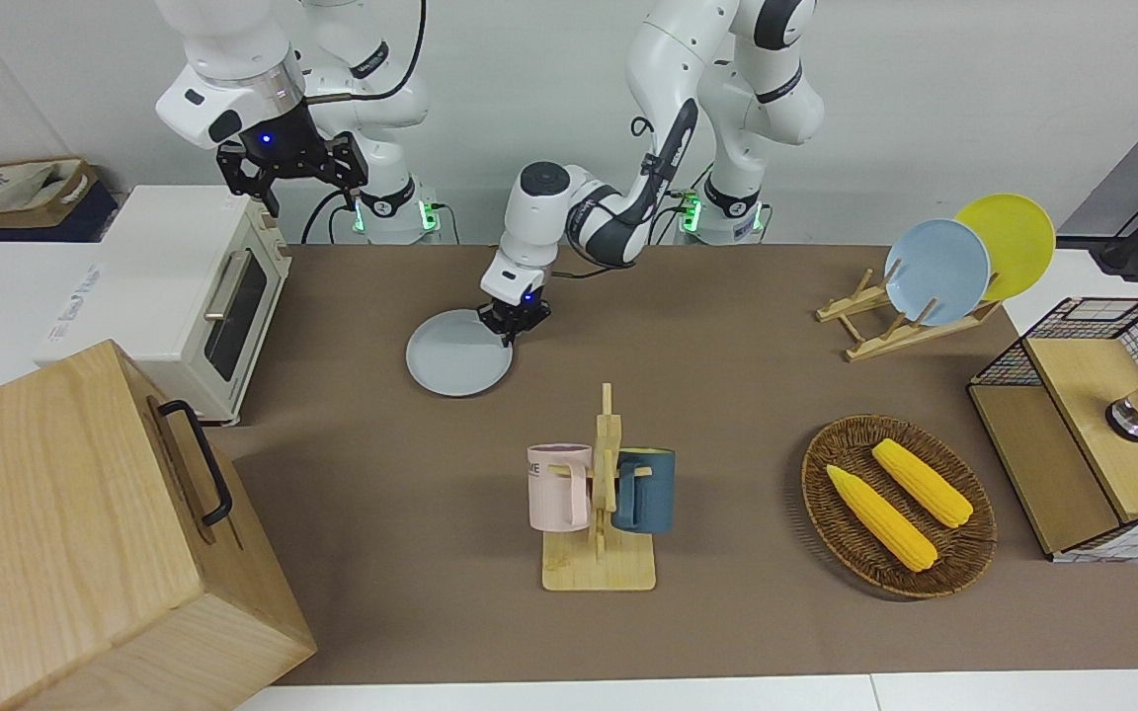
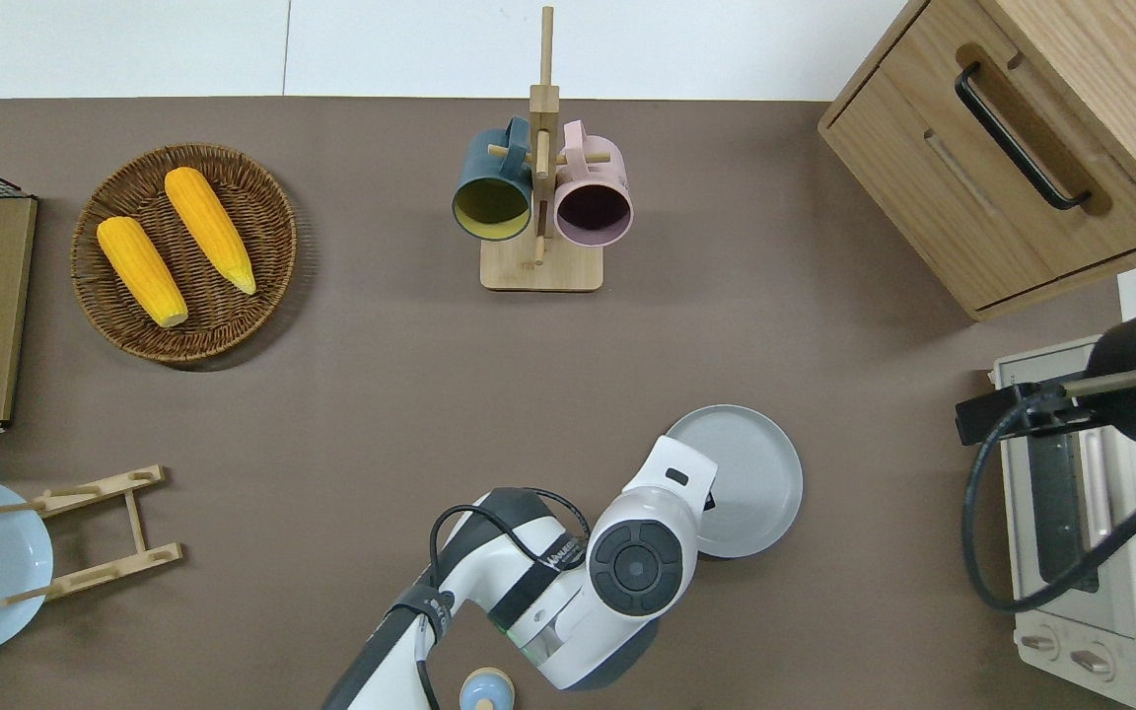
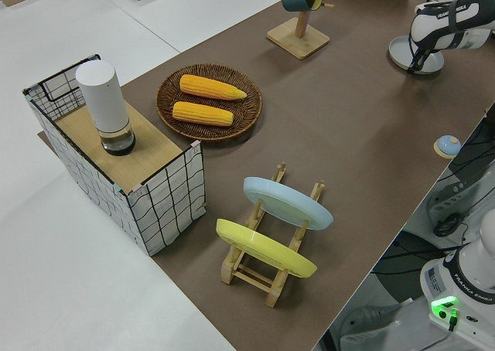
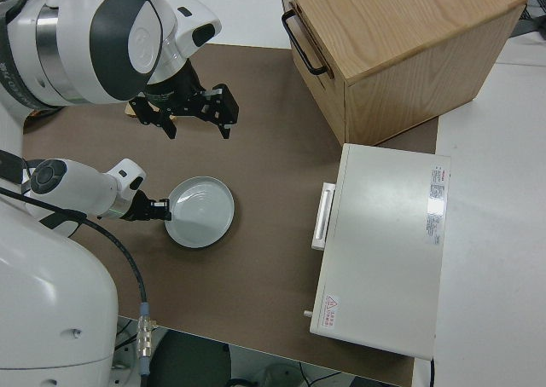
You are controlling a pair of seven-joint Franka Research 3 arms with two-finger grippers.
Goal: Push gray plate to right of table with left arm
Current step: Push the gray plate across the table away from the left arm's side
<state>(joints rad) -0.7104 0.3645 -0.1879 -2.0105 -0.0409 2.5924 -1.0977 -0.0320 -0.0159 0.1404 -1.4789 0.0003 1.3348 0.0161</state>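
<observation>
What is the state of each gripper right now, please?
Left gripper: down at the rim of the gray plate; shut.
Right gripper: open, holding nothing, parked.

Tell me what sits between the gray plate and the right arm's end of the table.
On the bare stretch of table nothing visible lies in the gray plate's way. At that end stands the white toaster oven, with the wooden cabinet farther from the robots. The left gripper is at the plate's rim, toward the left arm's end.
</observation>
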